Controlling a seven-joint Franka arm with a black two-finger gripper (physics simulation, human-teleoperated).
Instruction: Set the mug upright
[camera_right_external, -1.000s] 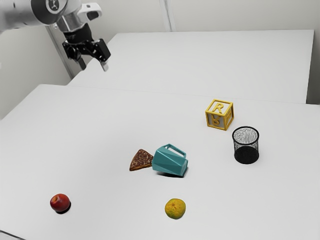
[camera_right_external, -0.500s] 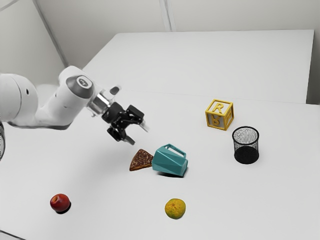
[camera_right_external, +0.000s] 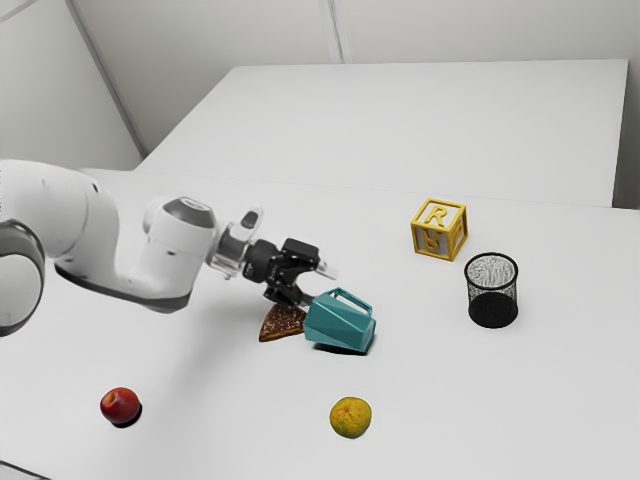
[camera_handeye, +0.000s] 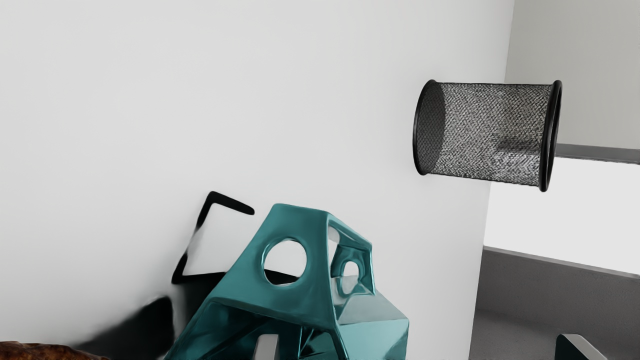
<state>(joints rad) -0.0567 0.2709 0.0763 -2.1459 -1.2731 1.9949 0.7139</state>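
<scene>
- Find the teal mug (camera_right_external: 338, 325) tipped on its side on the white table (camera_right_external: 200, 420), with its handle (camera_right_external: 354, 298) raised and its mouth towards the gripper (camera_right_external: 320, 286).
- Read the gripper as spread wide at the mug's mouth end, without any grip on teal: in the wrist view, one finger before the dark opening, the other well out past the side.
- Probably set so to straddle the mug's wall; likely to need lowering and closing there, then a lift and a turn onto the base.
- Notice flat, glossy facets on the mug, sharp edges and a round hole near its mouth; could slip or roll under an off-centre pinch.
- Mind the brown, crumbly-topped slice (camera_right_external: 282, 323) just beside the mug's mouth, probably easy to knock.
- Towards the exterior view's right of the mug, see a round black mesh cup (camera_right_external: 492, 292); farther back, a yellow-edged letter block (camera_right_external: 439, 230).
- Nearer that camera than the mug, spot a dimpled yellow fruit (camera_right_external: 350, 417); towards the exterior view's left, a smooth red fruit (camera_right_external: 120, 405).
</scene>
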